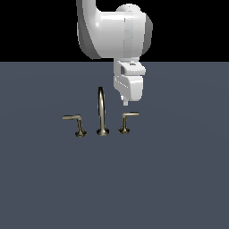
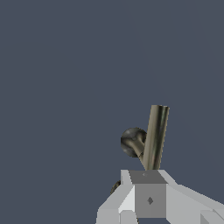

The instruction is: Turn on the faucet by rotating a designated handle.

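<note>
The near part of the grey desk (image 1: 114, 188) is lying bare in the exterior view. Farther in, the faucet (image 1: 102, 112) is standing in a row of three brass pieces: the longer-barred lever (image 1: 75, 124) at the exterior view's left, the tall arched spout in the middle, and the handle (image 1: 127, 120), the one with the shorter bar, at the exterior view's right. All three are sitting apart from one another on their own flared feet.

Just above and slightly beyond the handle, the tool (image 1: 125, 102) is hanging from the white arm (image 1: 114, 31), its tip pointing down at the bar. Judging from this, the approach step is in hand: the tool is being brought to the handle, and no turning looks begun, since the bar is lying roughly in line with the row. The next move is likely calling for a short descent beside the bar, then a sideways push or pinch to swing it round its stem.

The exterior view is giving the whole layout and the height of the tool above the bar, though whether they are touching cannot be told. The wrist view is showing mainly the handle (image 2: 154, 138) from above, its round foot beside the bar, with the tool (image 2: 148, 192) right at the bar's end. Neither view is showing whether the tool's fingers are apart or together.
</note>
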Available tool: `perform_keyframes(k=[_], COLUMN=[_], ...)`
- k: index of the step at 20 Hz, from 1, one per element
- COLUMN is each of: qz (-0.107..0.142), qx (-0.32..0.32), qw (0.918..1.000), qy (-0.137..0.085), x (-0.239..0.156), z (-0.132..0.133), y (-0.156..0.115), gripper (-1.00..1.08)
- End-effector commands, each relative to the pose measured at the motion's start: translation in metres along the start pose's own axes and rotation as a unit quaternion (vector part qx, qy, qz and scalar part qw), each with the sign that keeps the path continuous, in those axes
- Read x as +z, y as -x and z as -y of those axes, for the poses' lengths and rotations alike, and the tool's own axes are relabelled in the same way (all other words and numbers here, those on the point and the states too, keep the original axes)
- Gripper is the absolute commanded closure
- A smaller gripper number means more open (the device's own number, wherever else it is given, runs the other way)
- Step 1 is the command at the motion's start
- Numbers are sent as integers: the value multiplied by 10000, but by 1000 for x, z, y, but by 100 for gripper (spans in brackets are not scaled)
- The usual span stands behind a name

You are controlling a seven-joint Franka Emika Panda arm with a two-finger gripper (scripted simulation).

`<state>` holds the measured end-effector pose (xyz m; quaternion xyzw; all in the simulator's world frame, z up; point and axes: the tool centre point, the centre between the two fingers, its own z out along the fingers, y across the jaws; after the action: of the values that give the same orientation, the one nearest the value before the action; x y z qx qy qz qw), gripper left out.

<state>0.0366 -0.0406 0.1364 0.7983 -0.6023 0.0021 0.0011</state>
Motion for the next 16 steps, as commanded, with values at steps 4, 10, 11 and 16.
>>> perform_keyframes(k=[4,10,11,16], qz=[3,14,16,21], qx=[499,806,834,877], qw=[9988,9967,9965,9961], qy=[5,7,7,7], x=[27,43,44,46], z=[11,17,17,18], y=[-22,-35,-37,-38], gripper=[108,108,108,108])
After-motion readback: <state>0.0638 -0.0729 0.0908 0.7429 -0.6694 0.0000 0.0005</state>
